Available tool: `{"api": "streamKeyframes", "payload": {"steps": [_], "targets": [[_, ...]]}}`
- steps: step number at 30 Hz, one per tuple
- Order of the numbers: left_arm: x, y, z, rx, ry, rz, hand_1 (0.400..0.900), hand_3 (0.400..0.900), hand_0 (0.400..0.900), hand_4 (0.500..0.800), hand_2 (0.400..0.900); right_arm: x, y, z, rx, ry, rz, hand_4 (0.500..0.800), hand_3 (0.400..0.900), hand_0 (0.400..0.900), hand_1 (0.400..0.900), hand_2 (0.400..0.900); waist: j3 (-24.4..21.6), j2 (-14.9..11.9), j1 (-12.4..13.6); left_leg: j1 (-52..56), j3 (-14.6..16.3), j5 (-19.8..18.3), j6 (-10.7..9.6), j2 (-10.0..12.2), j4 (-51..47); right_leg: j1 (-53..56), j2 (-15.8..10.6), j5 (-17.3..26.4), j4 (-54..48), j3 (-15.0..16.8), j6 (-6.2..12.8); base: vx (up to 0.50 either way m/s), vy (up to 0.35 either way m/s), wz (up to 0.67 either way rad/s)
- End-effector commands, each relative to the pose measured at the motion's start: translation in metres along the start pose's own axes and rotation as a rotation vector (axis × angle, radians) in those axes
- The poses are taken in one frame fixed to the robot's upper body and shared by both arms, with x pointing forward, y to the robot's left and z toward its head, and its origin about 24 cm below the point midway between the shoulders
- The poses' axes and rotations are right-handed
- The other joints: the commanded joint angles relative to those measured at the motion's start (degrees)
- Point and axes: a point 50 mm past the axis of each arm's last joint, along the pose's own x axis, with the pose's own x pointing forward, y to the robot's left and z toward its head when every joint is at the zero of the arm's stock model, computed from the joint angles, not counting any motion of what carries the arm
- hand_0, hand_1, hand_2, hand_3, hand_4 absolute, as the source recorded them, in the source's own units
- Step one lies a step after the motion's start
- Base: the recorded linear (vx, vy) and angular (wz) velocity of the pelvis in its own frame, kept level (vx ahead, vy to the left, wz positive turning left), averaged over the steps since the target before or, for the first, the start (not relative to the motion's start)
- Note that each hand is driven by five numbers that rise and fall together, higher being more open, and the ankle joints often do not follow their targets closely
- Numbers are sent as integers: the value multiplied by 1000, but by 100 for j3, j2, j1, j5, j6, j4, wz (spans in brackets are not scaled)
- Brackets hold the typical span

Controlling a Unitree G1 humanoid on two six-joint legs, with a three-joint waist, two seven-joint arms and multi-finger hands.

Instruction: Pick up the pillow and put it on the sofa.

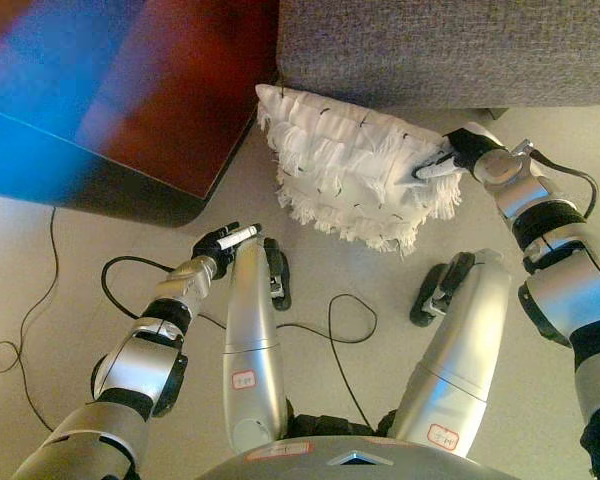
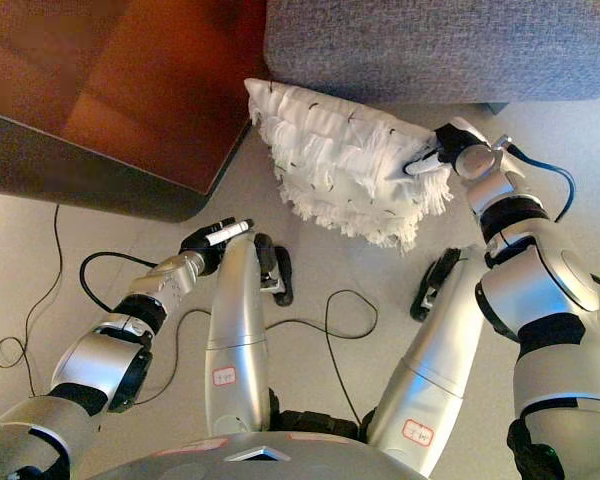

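Observation:
A white fringed pillow (image 1: 350, 165) lies on the floor, its upper edge against the base of the grey sofa (image 1: 450, 50). My right hand (image 1: 455, 155) is at the pillow's right corner, with a white-tipped finger laid over the front face and the fingers closing on the fringe edge. My left hand (image 1: 223, 242) is low over the floor to the lower left of the pillow, well apart from it, with its fingers relaxed and holding nothing.
A dark brown wooden table (image 1: 180, 100) stands at the upper left, its corner close to the pillow's left side. Beige floor spreads below and to the right of the pillow.

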Motion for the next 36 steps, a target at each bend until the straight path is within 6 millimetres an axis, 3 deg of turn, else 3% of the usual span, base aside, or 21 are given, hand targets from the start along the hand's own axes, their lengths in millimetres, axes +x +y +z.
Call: {"api": "streamKeyframes", "payload": {"steps": [1, 9, 15, 21, 27, 29, 32, 36], "targets": [[-46, 68, -149, 120, 558, 236, 900, 900, 900, 800, 900, -13, -53, 46, 91, -180, -169, 500, 400, 400, 400, 400, 556, -161, 192, 286, -150, -228, 207, 165, -104, 534, -213, -684, 355, 305, -392, 0, 0, 0], [-46, 62, -152, 122, 561, 215, 900, 900, 900, 800, 900, -13, -48, 49, 103, -208, -154, 500, 400, 400, 400, 400, 368, -194, 133, 855, 46, -40, 194, 361, -868, 1108, -135, -453, -494, 88, -358, 12, 10, -2], [-50, 62, -163, 150, 574, 196, 900, 900, 900, 800, 900, -11, -28, 46, 63, -257, -91, 500, 400, 400, 400, 400, 238, -305, 118, 2259, 505, 601, 81, 485, -2659, 2289, -288, 334, -2201, -460, -78, 97, 47, -5], [-59, 72, -174, 206, 606, 195, 900, 900, 900, 800, 900, -13, -4, 39, 42, -321, -2, 500, 400, 400, 400, 400, 35, -522, 195, 4165, 946, 1369, 48, 341, -4996, 3925, -600, 1136, -4036, -1127, 170, 187, 13, -3], [-67, 79, -182, 250, 643, 204, 900, 900, 900, 800, 900, -21, 15, 27, 18, -371, 90, 500, 400, 400, 400, 400, -402, -796, 211, 5713, 1266, 1765, 48, 117, -6373, 5616, -656, 1688, -5634, -1794, 298, 210, -29, 3], [-69, 80, -184, 253, 655, 208, 900, 900, 900, 800, 900, -25, 20, 26, 7, -388, 114, 500, 400, 400, 400, 400, -570, -874, 185, 6177, 1390, 1893, 57, 64, -6802, 6136, -611, 1892, -6164, -1990, 376, 204, -65, 3], [-76, 84, -193, 249, 698, 213, 900, 900, 900, 800, 900, -33, 24, 28, -8, -434, 145, 500, 400, 400, 400, 400, -955, -972, 104, 6913, 1618, 2271, 68, -47, -7744, 7007, -345, 2369, -7329, -2305, 464, 243, -61, 1], [-88, 91, -207, 235, 758, 232, 900, 900, 900, 800, 900, -44, 16, 36, -61, -506, 120, 500, 400, 400, 400, 400, -1408, -1030, 30, 7617, 1775, 2497, 16, -120, -8593, 7732, -72, 2633, -8194, -2420, 597, 255, -41, -6]]}}
